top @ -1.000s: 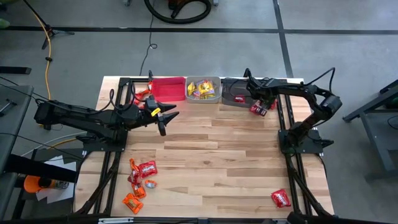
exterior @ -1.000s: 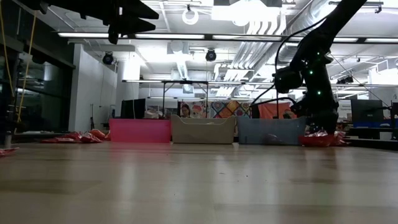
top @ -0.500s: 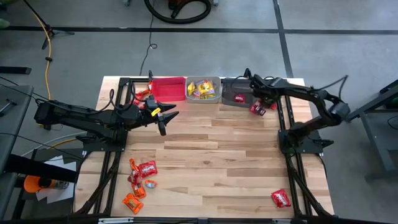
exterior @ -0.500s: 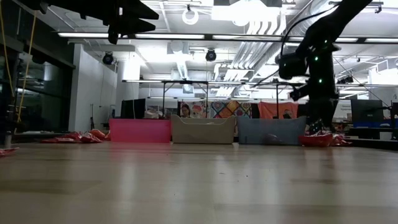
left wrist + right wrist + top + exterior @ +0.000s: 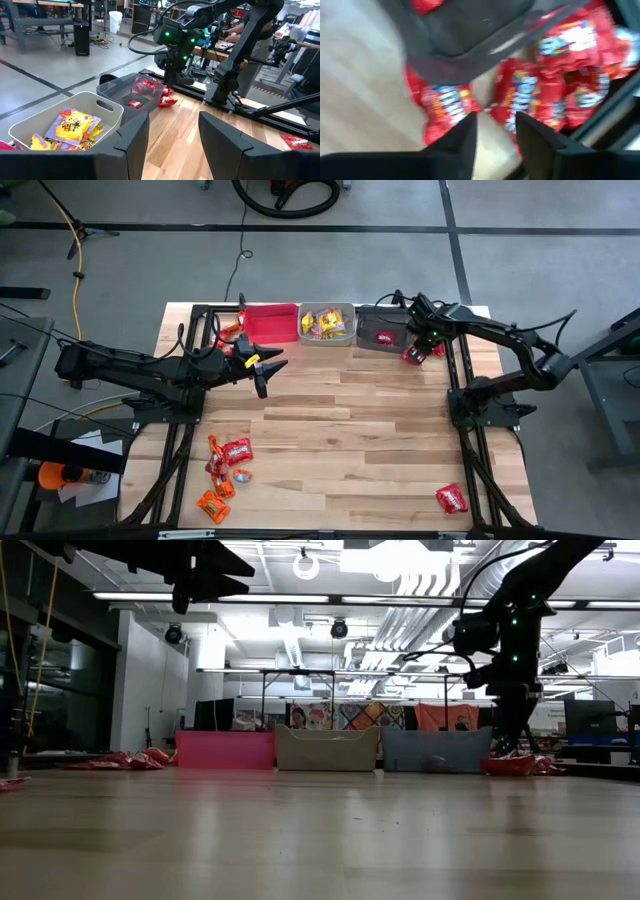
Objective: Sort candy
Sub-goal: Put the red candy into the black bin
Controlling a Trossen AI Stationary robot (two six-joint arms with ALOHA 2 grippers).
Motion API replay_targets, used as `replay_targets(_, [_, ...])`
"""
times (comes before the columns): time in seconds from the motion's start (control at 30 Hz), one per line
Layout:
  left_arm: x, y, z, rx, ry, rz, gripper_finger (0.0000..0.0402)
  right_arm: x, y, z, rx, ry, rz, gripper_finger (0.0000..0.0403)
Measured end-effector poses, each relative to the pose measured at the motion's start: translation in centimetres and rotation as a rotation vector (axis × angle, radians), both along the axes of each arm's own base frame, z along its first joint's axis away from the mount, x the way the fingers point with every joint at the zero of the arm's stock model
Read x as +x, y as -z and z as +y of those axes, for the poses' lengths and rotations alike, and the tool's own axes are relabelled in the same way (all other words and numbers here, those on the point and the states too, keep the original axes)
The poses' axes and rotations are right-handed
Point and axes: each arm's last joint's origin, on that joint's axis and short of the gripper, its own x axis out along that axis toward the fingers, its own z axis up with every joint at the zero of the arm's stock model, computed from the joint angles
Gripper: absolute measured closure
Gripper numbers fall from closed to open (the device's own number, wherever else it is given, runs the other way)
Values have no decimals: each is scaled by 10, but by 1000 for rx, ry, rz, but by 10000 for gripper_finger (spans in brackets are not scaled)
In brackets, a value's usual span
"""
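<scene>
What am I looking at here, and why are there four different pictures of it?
It is a robot with two dark arms at a wooden table, sorting wrapped candy into three small bins. One camera looks straight down, one sits at table-top height, and one rides on each wrist. The left gripper waits in the air with jaws open and empty. The right gripper hangs over a heap of red candies beside the dark bin; its jaws stand apart with nothing between them. The middle bin holds yellow candies, and more candies lie at the near edge.
</scene>
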Motion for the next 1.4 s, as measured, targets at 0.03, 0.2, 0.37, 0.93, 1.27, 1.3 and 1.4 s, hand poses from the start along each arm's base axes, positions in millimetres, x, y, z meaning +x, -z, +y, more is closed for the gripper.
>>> replay_targets(0.03, [0,0,0,0,0,0,243,0,0,-1,-18,6,10,250])
replay_targets(0.2, [0,0,0,0,0,0,243,-3,4,-7,-10,25,31,169])
replay_targets(0.37, [0,0,0,0,0,0,243,-3,21,-16,48,48,81,138])
replay_targets(0.93, [0,0,0,1,0,0,243,2,46,-23,65,87,218,336])
replay_targets(1.27, [0,2,0,2,0,21,243,-5,-8,-11,-46,107,111,398])
replay_targets(1.3, [0,2,0,2,0,20,243,-6,-20,-11,-82,125,74,397])
replay_targets(1.4, [0,2,0,2,0,20,243,-5,-54,-10,-172,163,-75,401])
